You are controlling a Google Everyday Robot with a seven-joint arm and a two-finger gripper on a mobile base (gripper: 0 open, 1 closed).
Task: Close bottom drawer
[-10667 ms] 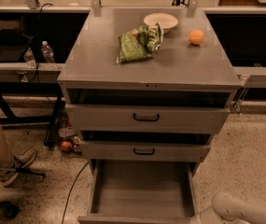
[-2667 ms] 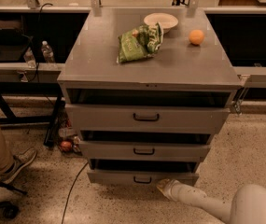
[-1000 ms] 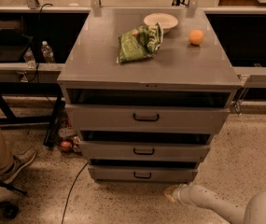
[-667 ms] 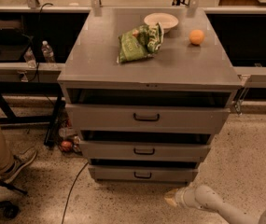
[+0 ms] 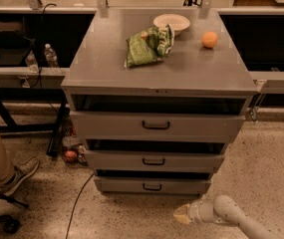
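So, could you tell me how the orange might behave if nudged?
The orange looks round and lies free on the flat cabinet top, so it would probably roll. It sits apart from the bowl, so little would stop it. The gripper is near the floor, in front of the bottom drawer.

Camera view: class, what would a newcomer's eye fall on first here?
The grey cabinet fills the middle, its bottom drawer closed. On top lie a green bag, a white bowl and an orange. The tool hangs low before that drawer, apart from it.
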